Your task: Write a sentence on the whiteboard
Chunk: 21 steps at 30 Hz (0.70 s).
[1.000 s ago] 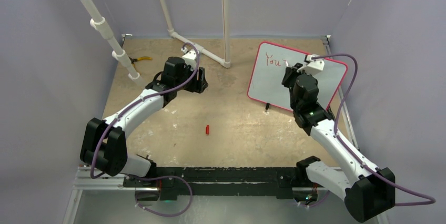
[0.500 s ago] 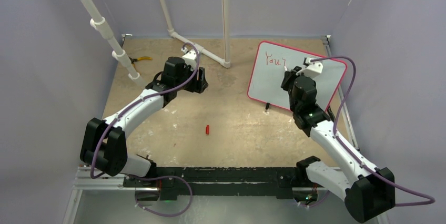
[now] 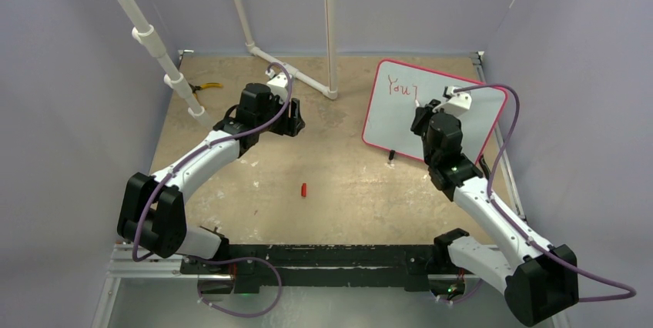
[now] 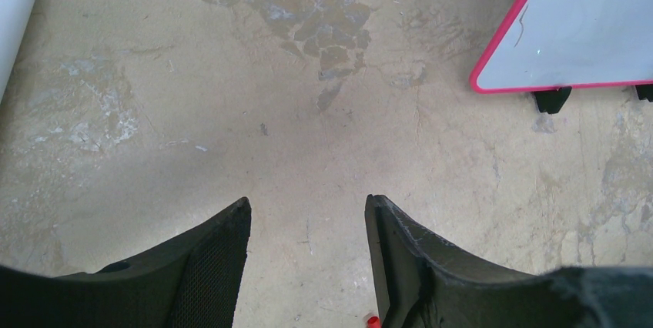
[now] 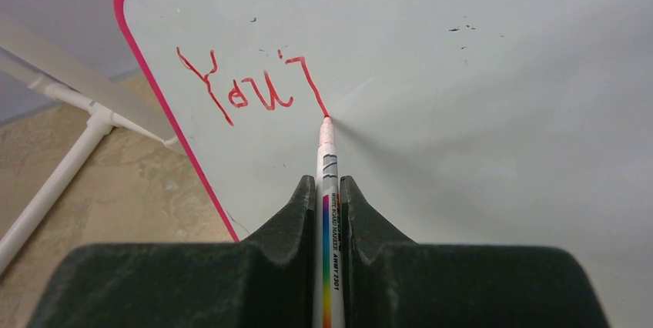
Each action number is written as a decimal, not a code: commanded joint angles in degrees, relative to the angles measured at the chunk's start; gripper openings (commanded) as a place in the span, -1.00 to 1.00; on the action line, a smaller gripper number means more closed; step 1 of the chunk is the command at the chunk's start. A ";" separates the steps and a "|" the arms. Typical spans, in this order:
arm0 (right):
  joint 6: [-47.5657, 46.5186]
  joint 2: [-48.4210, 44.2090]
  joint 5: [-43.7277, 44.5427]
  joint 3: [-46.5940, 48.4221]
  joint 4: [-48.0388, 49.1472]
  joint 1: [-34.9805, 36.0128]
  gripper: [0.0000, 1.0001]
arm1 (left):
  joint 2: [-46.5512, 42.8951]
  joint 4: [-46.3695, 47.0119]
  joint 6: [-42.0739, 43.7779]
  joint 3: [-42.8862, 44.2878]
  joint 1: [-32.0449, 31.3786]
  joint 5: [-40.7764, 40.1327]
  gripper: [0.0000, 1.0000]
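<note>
Red lettering is the sentence [image 5: 246, 85] so far: "You'" plus a slanted stroke shaped like a 7, in the top-left corner of the whiteboard [image 5: 500, 112]. Whiteboard has a pink-red frame, rounded corners, black feet. It stands tilted on the table [image 3: 346, 182] at approx 2 o'clock in top view, by the far right corner. Right gripper [image 5: 329, 183] is pinched tight on a white marker [image 5: 326, 143] w/ rainbow stripe on the barrel. Its red tip touches the board at the bottom end of that last stroke. Left gripper [image 4: 308, 212] sits at approx 11 o'clock, spread partway, nothing btwn the fingers, pointing down at bare tabletop. One corner of the whiteboard shows at 2 o'clock in its view.

Surface: tan, mottled, scuffed w/ pale patches. Small red bit [image 3: 304, 189] lies alone near centre, btwn the two arms, well apart from both grippers. Yellow-handled pliers [image 3: 204, 87] at 10 o'clock by the far-left edge. White pipes [image 3: 329, 28] rise from the back of the table at 12 o'clock, w/ another slanted one at 10–11 o'clock. Room: plain lavender walls [image 3: 69, 151] on three sides; black rail [image 3: 323, 255] w/ arm bases at 6 o'clock.
</note>
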 commanded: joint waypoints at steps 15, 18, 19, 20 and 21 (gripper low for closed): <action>-1.14 -0.95 1.99 2.86 4.08 -0.10 -1.00 | -1.13 1.02 0.34 0.23 -0.09 0.72 0.11; -0.98 -0.97 3.00 2.91 3.66 -0.10 -1.00 | -1.08 1.04 0.37 0.16 -0.09 0.74 0.11; -0.97 -1.01 3.36 2.89 3.42 -0.10 -1.00 | -1.07 1.08 0.38 0.19 -0.09 0.80 0.11; -0.84 -1.01 3.63 2.86 3.29 -0.10 -1.00 | -1.10 1.05 0.33 0.23 -0.09 0.73 0.11; -0.69 -1.09 3.97 2.87 3.10 -0.12 -1.00 | -1.09 1.10 0.36 0.19 -0.09 0.72 0.11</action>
